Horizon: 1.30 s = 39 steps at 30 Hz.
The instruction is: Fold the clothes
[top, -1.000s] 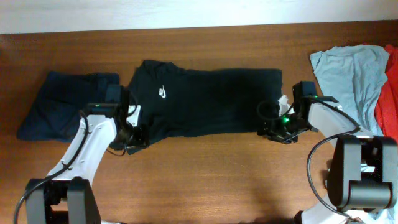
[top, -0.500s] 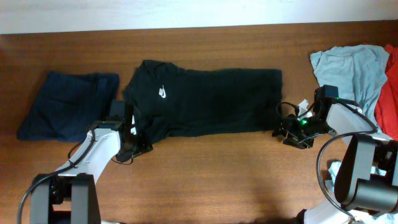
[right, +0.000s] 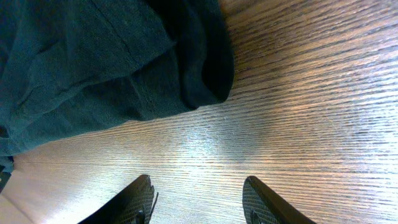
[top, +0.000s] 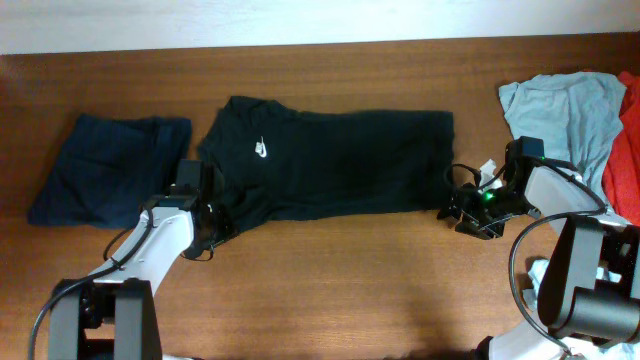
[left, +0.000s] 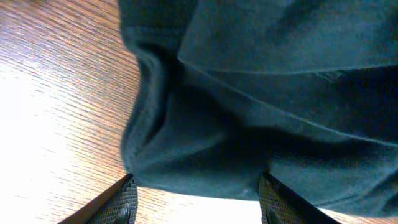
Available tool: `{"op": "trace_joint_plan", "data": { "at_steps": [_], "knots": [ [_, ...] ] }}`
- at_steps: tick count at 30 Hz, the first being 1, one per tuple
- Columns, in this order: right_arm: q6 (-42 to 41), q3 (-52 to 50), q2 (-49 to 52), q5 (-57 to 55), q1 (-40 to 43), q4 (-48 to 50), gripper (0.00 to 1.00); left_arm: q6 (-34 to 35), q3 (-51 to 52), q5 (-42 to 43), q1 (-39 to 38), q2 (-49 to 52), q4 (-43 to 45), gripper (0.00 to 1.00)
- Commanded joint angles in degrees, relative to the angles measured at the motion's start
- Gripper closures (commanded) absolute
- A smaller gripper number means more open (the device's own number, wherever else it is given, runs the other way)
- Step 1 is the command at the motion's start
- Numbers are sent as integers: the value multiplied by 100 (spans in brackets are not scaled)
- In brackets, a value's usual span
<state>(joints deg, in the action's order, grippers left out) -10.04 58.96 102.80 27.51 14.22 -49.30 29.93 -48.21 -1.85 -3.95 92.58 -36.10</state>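
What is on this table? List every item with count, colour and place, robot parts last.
Black short-sleeved cloth T-shirt with a small white chest logo: one, black, spread flat mid-table.
Dark-navy cloth garment: one, navy, flat, left of the black T-shirt.
Light-blue cloth T-shirt: one, light blue, rumpled, far right.
Red cloth garment: one, red, right edge, partly out of frame.
Brown wooden table: one, brown, under everything.
Left hand: one, black, open, at the black T-shirt's lower left edge.
Right hand: one, black, open, over bare wood beside the black T-shirt's lower right corner.
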Motion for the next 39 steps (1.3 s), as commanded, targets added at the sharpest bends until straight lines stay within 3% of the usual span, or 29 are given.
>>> {"op": "trace_joint_plan", "data": {
  "at_steps": [1,10,13,21,24,27,29,35,39],
  "knots": [
    [81,-24,-151,-28,0,-24,48,160,44,-363,44,-68,26,38],
    [83,-26,-151,-28,0,-85,48,168,44,-459,372,-66,116,38],
    [107,-26,-151,-28,0,-85,48,319,55,-442,485,-66,55,34],
    [122,-26,-151,-31,0,-79,48,348,332,-48,522,59,367,35],
    [122,-26,-151,-31,0,-87,48,302,361,-50,522,254,407,54],
    [118,-26,-151,-31,0,-138,47,302,361,-52,525,337,417,86],
    [90,-33,-149,-35,0,-210,41,229,334,-57,549,330,420,97],
    [-426,-175,-118,-127,0,-160,32,122,236,-46,881,295,238,100],
    [-997,-459,-118,-111,0,616,28,-92,234,20,1014,286,199,99]
  ]
}}
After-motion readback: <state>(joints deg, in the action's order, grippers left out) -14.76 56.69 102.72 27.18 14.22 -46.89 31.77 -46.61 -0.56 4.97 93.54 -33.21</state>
